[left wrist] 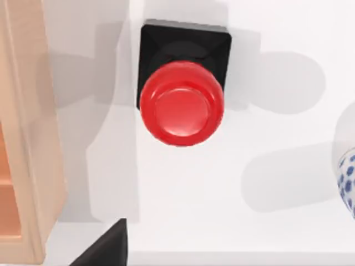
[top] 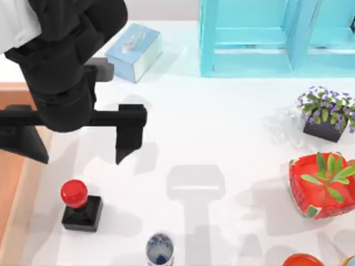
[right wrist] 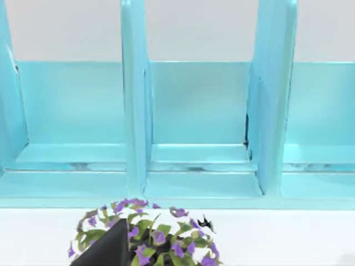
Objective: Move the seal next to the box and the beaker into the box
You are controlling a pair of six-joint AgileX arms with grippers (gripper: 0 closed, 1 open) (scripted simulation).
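The seal [top: 81, 205], a black square block with a red knob, stands upright on the white table near the front left. The left wrist view looks straight down on the seal [left wrist: 182, 104]. My left gripper [top: 81, 160] hovers open just behind and above it, with the fingers spread wide and nothing between them. The box [top: 11, 183] lies at the table's left edge, and its light-wood wall [left wrist: 33, 138] is a small gap away from the seal. The beaker [top: 160, 250], white with a blue pattern, stands at the front edge right of the seal, with its rim [left wrist: 348, 185] in the left wrist view. A dark fingertip [right wrist: 105, 250] of my right gripper shows above a flower pot.
A light blue tissue box [top: 133, 51] sits at the back left, and a turquoise shelf [top: 260, 39] stands at the back. On the right are a purple flower pot [top: 327, 115] and a red planter [top: 321, 185]. An orange rim [top: 302, 260] shows at the front right.
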